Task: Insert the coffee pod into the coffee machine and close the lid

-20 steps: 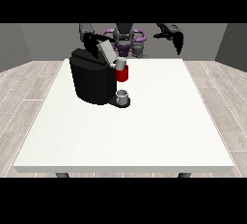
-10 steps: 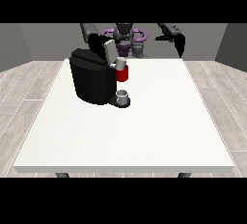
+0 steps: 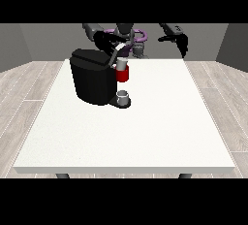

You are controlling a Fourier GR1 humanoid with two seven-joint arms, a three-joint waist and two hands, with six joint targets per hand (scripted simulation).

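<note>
White surface [image 3: 145, 132] carries one black coffee machine [image 3: 92, 81], standing toward the far edge at the view's left. Its lid [image 3: 112, 59] is tilted up, not closed. At the machine's front a red block [image 3: 123, 75] projects, and the coffee pod [image 3: 121, 63], pale grey, sits on top of it, in the opening under the raised lid; how deep it is seated cannot be told. Lower down, a small grey cup [image 3: 123, 96] stands on the machine's dark base plate, directly under the red block. What is in the cup cannot be made out.

The robot hand at the view's left [image 3: 104, 40] is above and just behind the machine's top, close to the raised lid; whether it touches the lid, and how its fingers lie, cannot be told. The robot hand at the view's right [image 3: 180, 41] is held up past the far edge of the surface, well apart from the machine, fingers pointing down and relaxed, holding nothing.
</note>
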